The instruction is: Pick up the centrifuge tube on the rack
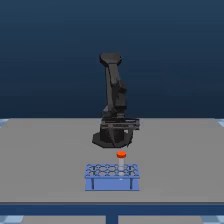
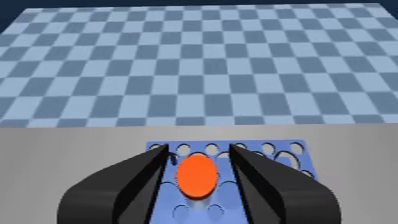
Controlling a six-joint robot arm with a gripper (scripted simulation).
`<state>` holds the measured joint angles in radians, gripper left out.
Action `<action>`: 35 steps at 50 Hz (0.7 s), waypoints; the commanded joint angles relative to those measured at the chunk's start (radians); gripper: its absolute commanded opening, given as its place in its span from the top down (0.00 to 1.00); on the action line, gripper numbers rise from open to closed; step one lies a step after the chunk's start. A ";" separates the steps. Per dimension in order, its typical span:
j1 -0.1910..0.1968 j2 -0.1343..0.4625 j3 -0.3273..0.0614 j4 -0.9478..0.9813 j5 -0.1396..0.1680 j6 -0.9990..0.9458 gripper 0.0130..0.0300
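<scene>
Nearest to us in the wrist view are our gripper's (image 2: pixel 197 165) two dark fingers (image 2: pixel 133 182), spread apart with the orange-red cap of the centrifuge tube (image 2: pixel 196 175) lying in the gap between them; we see clear space on either side of the cap, so the jaws stand released and grasp nothing. Just under and beyond the cap lies the light-blue rack (image 2: pixel 280 152), its top a grid of round holes, and the tube stands in one of them, toward the middle of the grid as far as we can tell. In the exterior view the rack (image 1: pixel 111 176) sits near the front edge of the grey table (image 1: pixel 40 155), dark posts on its front face, with the tube (image 1: pixel 121 156) rising upright above its top and its cap just below our gripper (image 1: pixel 119 145). Behind that our arm (image 1: pixel 114 95) rises dark against the blue backdrop, and in the wrist view a checkered floor (image 2: pixel 195 65) stretches away past the table. We judge that we are in the approach step, lined up over the tube but not yet gripping it. The next move, as we read it, calls for lowering straight down until the fingers flank the tube below its cap, closing evenly, then lifting vertically so the tube clears its hole without tipping the rack.
</scene>
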<state>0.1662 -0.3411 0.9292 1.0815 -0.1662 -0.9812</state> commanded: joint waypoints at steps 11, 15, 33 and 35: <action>0.003 0.030 -0.024 0.076 0.006 -0.086 0.00; 0.004 0.033 -0.026 0.081 0.006 -0.090 0.00; 0.004 0.043 -0.026 0.047 0.003 -0.056 0.00; 0.004 0.043 -0.026 0.047 0.003 -0.056 0.00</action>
<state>0.1702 -0.2980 0.9022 1.1363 -0.1622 -1.0465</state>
